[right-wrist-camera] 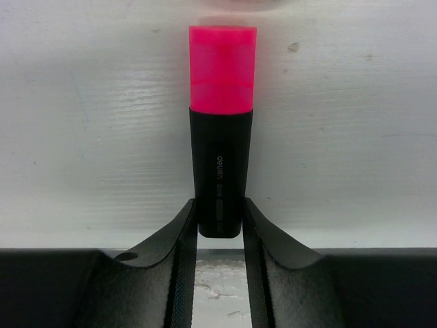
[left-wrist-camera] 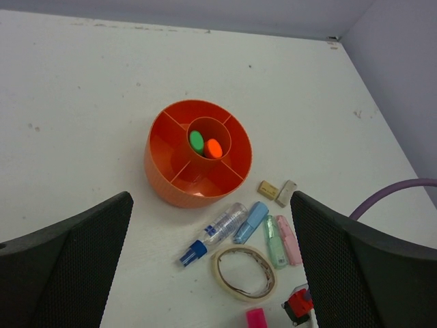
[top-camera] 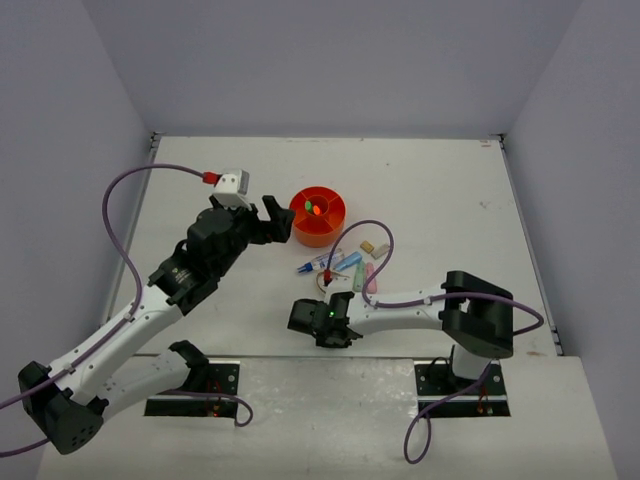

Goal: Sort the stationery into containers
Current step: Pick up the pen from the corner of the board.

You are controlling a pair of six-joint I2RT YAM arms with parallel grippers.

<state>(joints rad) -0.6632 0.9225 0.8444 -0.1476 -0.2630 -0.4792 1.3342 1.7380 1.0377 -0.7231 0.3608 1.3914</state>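
Top view: a white desk [top-camera: 440, 190] with two robot arms mounted at the bottom edge. Left of centre, the left end effector [top-camera: 278, 222] hangs just beside a round orange desk organizer [top-camera: 318, 228], its jaws spread wide and holding nothing.

In the left wrist view, the organizer [left-wrist-camera: 164, 178] sits mid-frame between the two dark fingers [left-wrist-camera: 68, 260]. Its centre cup holds two highlighters standing upright, a green cap [left-wrist-camera: 196, 141] on the left and an orange cap [left-wrist-camera: 213, 148] touching it on the right. The ring compartments that can be seen look bare.

Loose stationery lies on the desk just below and right of the organizer. From left to right:
- a clear blue-capped bottle [left-wrist-camera: 213, 234], lying diagonally
- a tan roll of tape [left-wrist-camera: 215, 268] below it, lying flat as an oval loop
- a blue mini marker [left-wrist-camera: 250, 222]
- a green mini marker [left-wrist-camera: 274, 240]
- a pink mini marker [left-wrist-camera: 289, 239] against the green one
- above these, two small tan blocks [left-wrist-camera: 270, 189], side by side

In the right wrist view, the right end effector [right-wrist-camera: 220, 225] is closed on the lower barrel of a pink-capped highlighter [right-wrist-camera: 220, 157]. The cap points to the top of the frame over the white desk. Whether the highlighter touches the desk cannot be told.
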